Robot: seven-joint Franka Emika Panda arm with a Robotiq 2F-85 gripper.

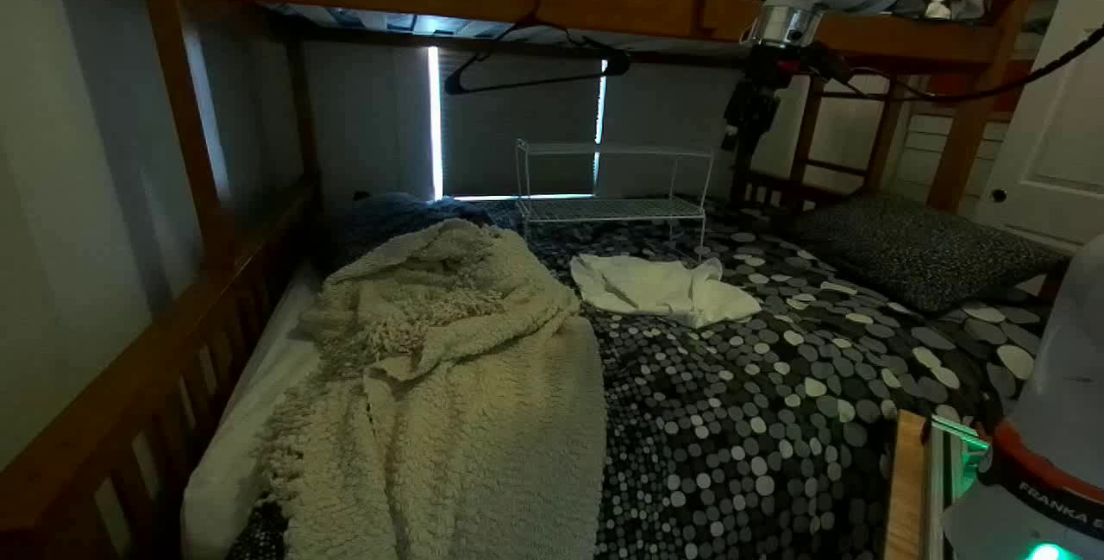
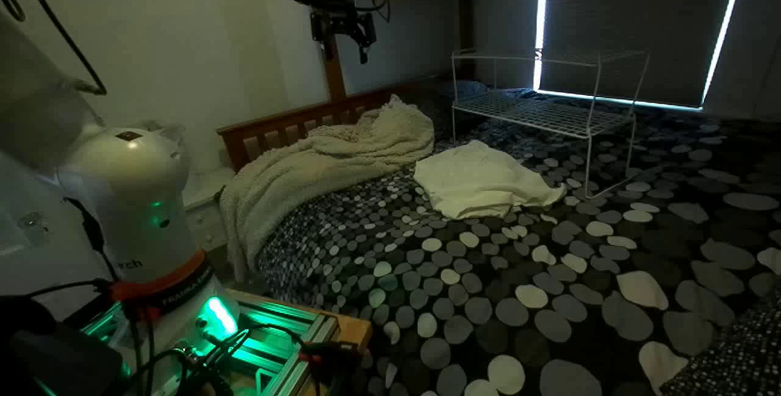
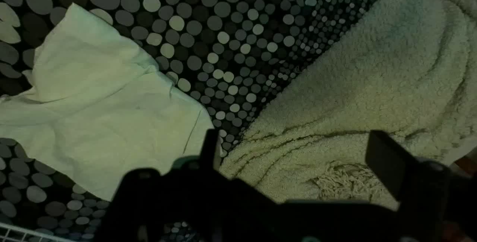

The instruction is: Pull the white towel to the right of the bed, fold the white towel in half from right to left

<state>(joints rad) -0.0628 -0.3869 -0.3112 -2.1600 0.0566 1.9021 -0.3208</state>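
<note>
White towel [image 2: 482, 179], thin, plain and rumpled, lies on the black-and-white pebble-patterned lower bunk bed [image 2: 549, 286] with its wooden frame. Just beside it sprawls a large cream knitted blanket with fringe [image 1: 492, 422]. Near it, toward the dark window shade [image 2: 634, 18], stands a white wire rack [image 2: 543, 116]. My black two-fingered gripper [image 3: 298, 148] hangs above the bed, its two tips wide apart, well apart from the towel. Seen from my wrist, one finger [image 3: 210, 148] overlaps the towel's edge and its mate overlaps the blanket; with the gripper covering that spot, I cannot quite tell whether towel and blanket touch. A dark speckled pillow [image 1: 931, 249] lies on the bed, well apart from both.
</note>
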